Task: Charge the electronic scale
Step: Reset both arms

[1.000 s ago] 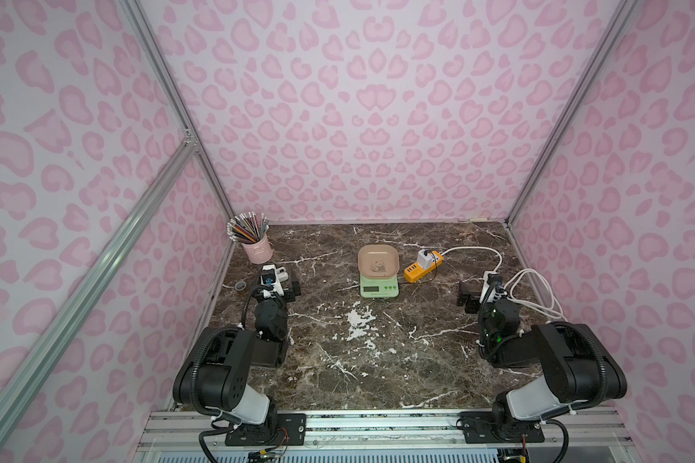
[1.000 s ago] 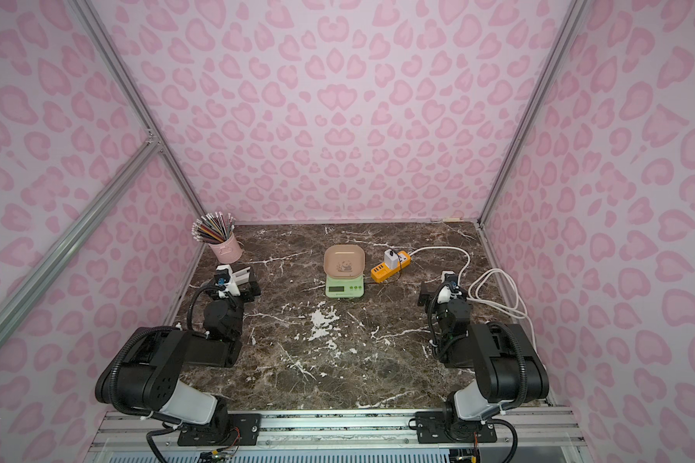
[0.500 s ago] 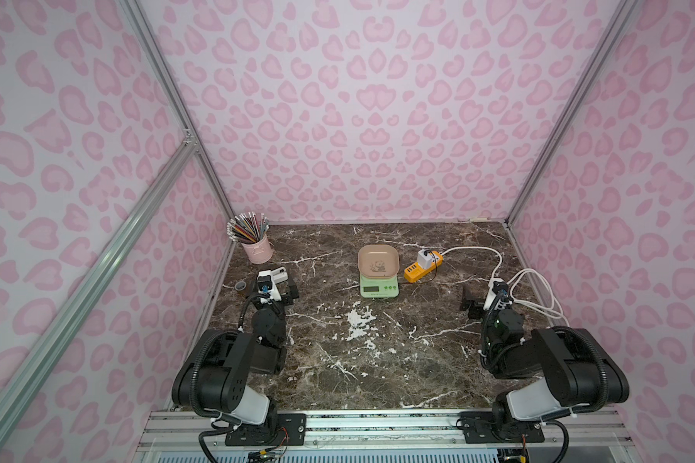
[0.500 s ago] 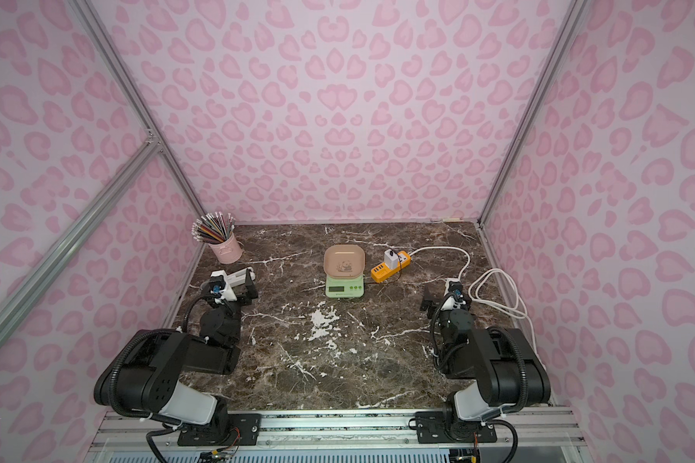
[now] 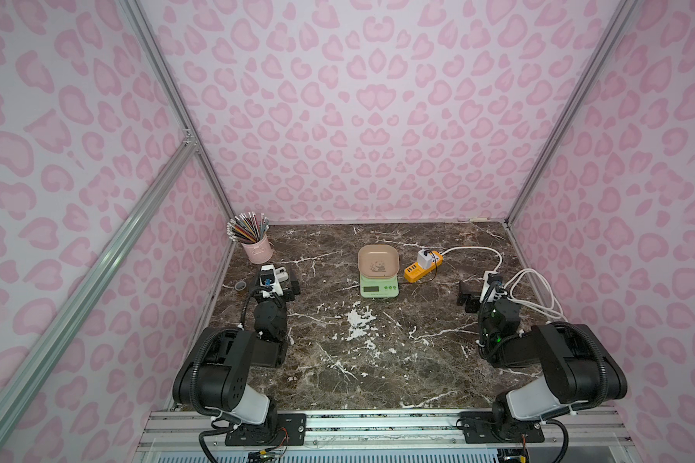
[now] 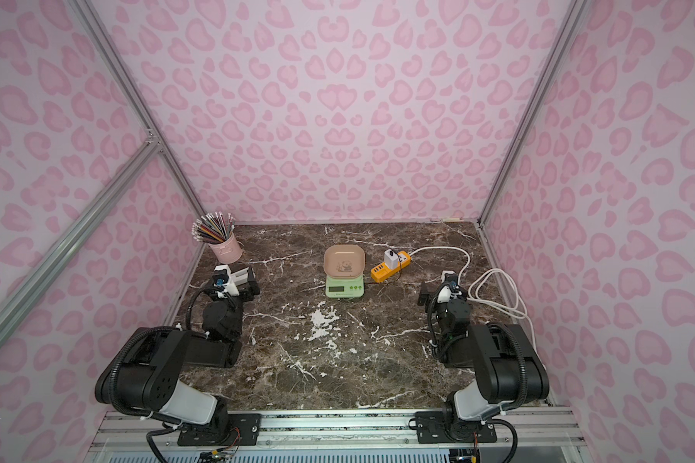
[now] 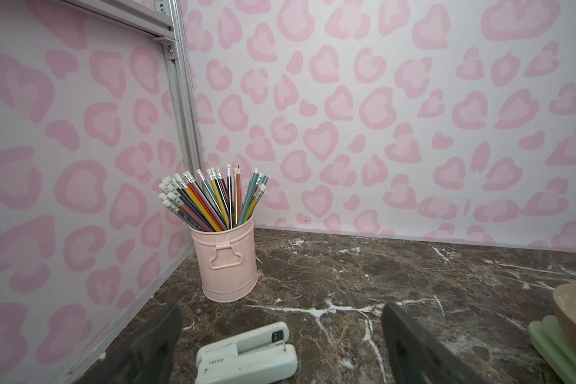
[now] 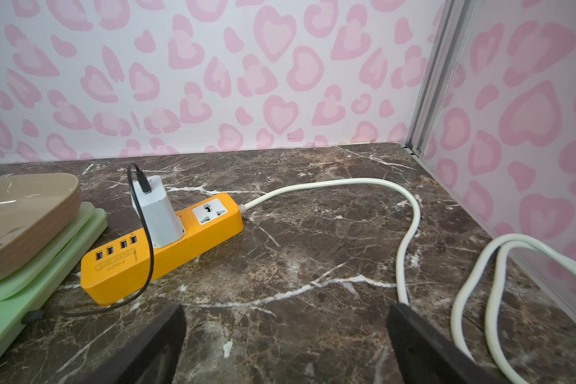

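Note:
The electronic scale (image 5: pixel 378 288) (image 6: pixel 344 288), pale green with a beige panda tray (image 5: pixel 378 261), stands mid-table towards the back. Beside it lies the orange power strip (image 5: pixel 423 270) (image 8: pixel 160 252) with a white cube charger (image 8: pixel 157 212) plugged in. A thin black cable (image 8: pixel 148 262) runs from the charger to the scale's side edge (image 8: pixel 30 316) and meets it there. My left gripper (image 5: pixel 277 285) (image 7: pixel 281 309) is open at the left, well clear of the scale. My right gripper (image 5: pixel 483 296) (image 8: pixel 286 309) is open at the right, empty, a short way from the strip.
A pink pencil cup (image 5: pixel 257 248) (image 7: pixel 228 262) stands in the back left corner. A pale stapler (image 7: pixel 246 352) lies on the table below the left fingers. A small dark ring (image 5: pixel 240 285) sits by the left wall. The strip's white cord (image 5: pixel 532 288) (image 8: pixel 409 239) loops along the right wall.
Both wrists have shifted slightly on their own sides of the table, jaws staying open. The scale, charger and power strip have not moved.

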`<state>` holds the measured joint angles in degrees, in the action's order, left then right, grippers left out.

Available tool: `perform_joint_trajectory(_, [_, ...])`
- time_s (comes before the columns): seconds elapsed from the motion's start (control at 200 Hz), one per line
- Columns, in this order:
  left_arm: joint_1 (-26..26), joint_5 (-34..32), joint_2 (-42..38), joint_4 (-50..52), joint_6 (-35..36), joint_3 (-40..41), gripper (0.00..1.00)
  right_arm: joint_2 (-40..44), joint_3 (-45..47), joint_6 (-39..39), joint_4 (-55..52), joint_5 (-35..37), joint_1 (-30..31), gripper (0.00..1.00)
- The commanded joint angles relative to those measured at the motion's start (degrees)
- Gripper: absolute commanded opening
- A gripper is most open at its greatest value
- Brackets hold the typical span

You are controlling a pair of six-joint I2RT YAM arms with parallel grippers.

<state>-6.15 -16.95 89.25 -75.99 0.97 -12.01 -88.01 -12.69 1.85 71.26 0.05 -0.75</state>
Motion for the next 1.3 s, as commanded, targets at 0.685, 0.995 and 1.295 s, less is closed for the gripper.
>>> perform_joint_trajectory(0.685, [-0.1, -0.63, 0.07, -0.69, -0.3, -0.24, 0.95, 0.24, 0.53, -1.84, 2.47, -2.89, 0.22, 0.99])
perform_joint_trajectory(0.995, [-0.35, -0.9, -0.06, -1.8, -0.07, 0.37, 0.96, 0.04, 0.56, -1.85, 2.7, -2.9, 0.17, 0.99])
perform_joint_trajectory(1.295, [-0.61, -1.75, -1.14, -9.97, -0.23, 5.49, 0.95, 0.2, 0.88, -1.76, 3.12, -2.85, 0.17, 0.99])
